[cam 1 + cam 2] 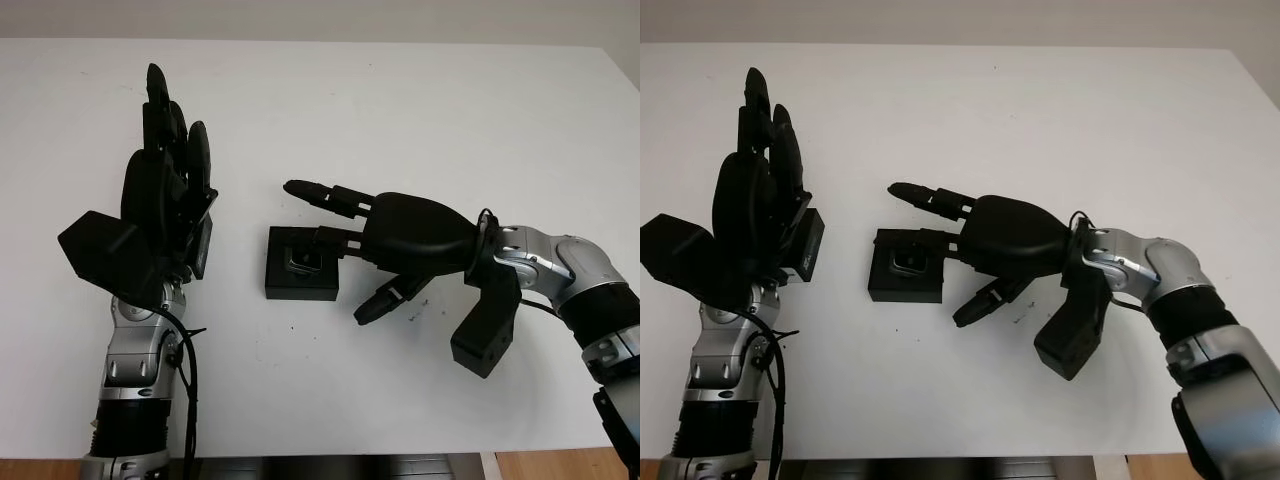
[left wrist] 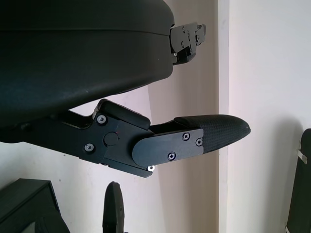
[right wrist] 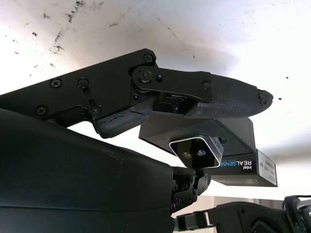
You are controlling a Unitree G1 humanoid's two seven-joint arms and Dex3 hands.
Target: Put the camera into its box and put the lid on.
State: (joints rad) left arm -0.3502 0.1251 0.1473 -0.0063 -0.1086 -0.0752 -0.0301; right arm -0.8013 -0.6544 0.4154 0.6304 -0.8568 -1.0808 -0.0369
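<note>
1. The camera [image 3: 197, 150] sits in its black box [image 1: 300, 265] at the middle of the white table [image 1: 400, 110].
2. My right hand [image 1: 345, 235] reaches in from the right, one finger over the box, holding nothing.
3. My left hand [image 1: 165, 200] stands upright left of the box; something flat and black [image 1: 808, 245], perhaps the lid, shows by it, though I cannot tell how my fingers stand to it or whether they hold it.

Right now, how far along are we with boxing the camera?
Looks done: the camera sits in the open box mid-table. In hand: the right hand is over the box, fingers at the camera; they do not grip it. The left hand, raised left of the box, may or may not hold the lid; I cannot tell. Left: putting the lid on.
</note>
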